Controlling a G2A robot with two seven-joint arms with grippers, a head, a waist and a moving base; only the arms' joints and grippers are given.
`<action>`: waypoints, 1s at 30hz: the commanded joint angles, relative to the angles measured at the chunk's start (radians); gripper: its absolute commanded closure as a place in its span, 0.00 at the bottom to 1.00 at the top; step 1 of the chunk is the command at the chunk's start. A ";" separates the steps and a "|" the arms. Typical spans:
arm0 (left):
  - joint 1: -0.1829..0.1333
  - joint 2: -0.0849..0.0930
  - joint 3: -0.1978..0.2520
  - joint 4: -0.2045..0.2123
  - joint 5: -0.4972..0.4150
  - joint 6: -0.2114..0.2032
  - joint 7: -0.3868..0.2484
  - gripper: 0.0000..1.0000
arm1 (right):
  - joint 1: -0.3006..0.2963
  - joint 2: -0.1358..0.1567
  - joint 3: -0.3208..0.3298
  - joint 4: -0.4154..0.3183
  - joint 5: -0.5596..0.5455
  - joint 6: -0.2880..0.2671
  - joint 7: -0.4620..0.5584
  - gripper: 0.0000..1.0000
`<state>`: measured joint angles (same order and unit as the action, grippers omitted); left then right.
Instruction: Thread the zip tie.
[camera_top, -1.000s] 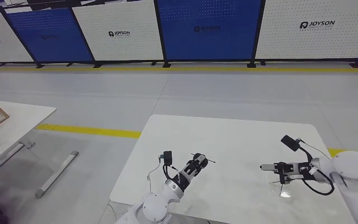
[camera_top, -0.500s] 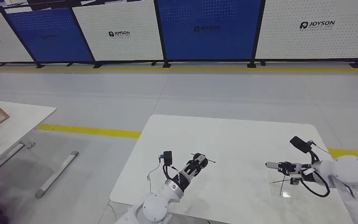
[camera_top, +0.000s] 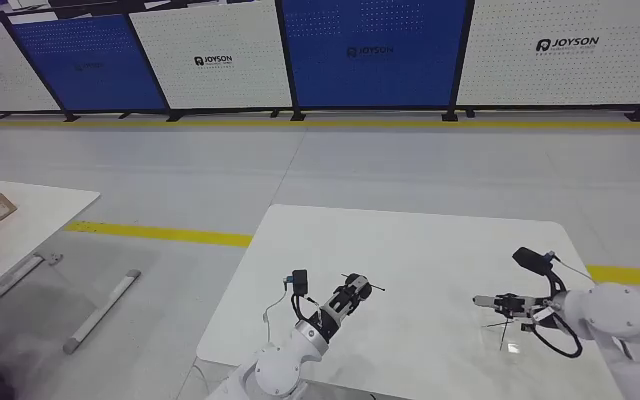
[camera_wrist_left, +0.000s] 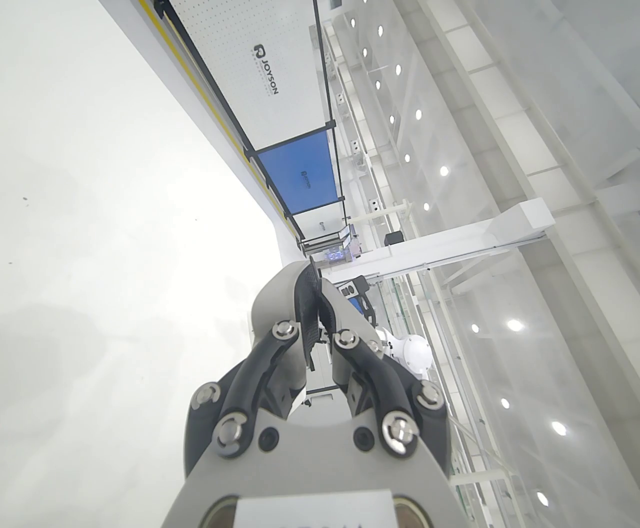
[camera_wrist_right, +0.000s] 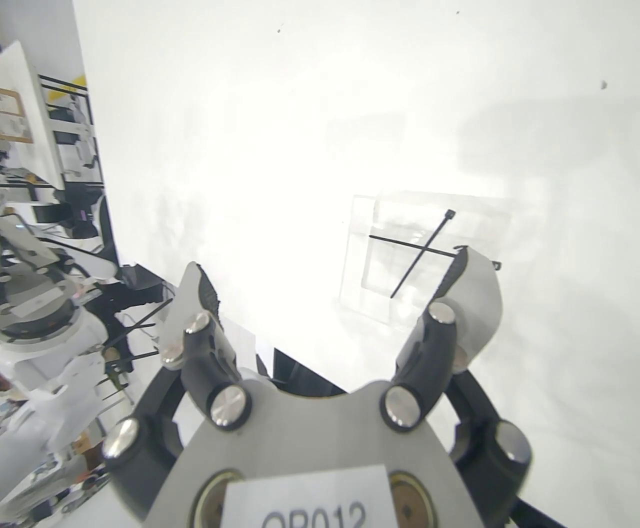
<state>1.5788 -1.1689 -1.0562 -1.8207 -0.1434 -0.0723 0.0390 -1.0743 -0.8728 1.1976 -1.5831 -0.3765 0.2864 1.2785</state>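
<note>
Zip tie (camera_top: 378, 288) is what we see pinched crosswise at the tip of the left gripper (camera_top: 358, 288), a thin black strand sticking out on both sides. In the left wrist view its fingers (camera_wrist_left: 272, 305) are pressed together, black pads meeting with no gap between them. That gripper hangs over the near left part of the white table (camera_top: 420, 240).

The right gripper (camera_wrist_right: 327, 265) has its fingers spread wide with nothing between them. Just past its fingertips we see two crossed zip ties (camera_wrist_right: 425, 248) lying in a shallow clear tray (camera_wrist_right: 350, 260): one runs straight across, the other slants over it with its square head up at the far end. Part of the straight tie is hidden behind a fingertip; we cannot tell whether the finger touches it. In the top view this gripper (camera_top: 483, 300) is over the near right part of the table, well apart from the left one.
</note>
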 joint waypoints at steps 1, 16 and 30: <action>0.000 0.000 0.000 0.000 0.000 0.000 0.000 1.00 | 0.012 0.002 -0.010 -0.004 -0.028 0.007 0.037 0.00; 0.000 0.000 0.000 0.000 0.000 0.000 0.000 1.00 | -0.006 0.004 0.011 0.006 -0.005 0.010 -0.002 0.00; 0.000 0.000 0.000 0.000 0.000 0.000 0.000 1.00 | 0.019 -0.001 -0.006 0.048 -0.040 0.054 0.024 0.62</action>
<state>1.5788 -1.1689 -1.0562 -1.8207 -0.1434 -0.0723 0.0390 -1.0560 -0.8730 1.1906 -1.5372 -0.4140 0.3400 1.3014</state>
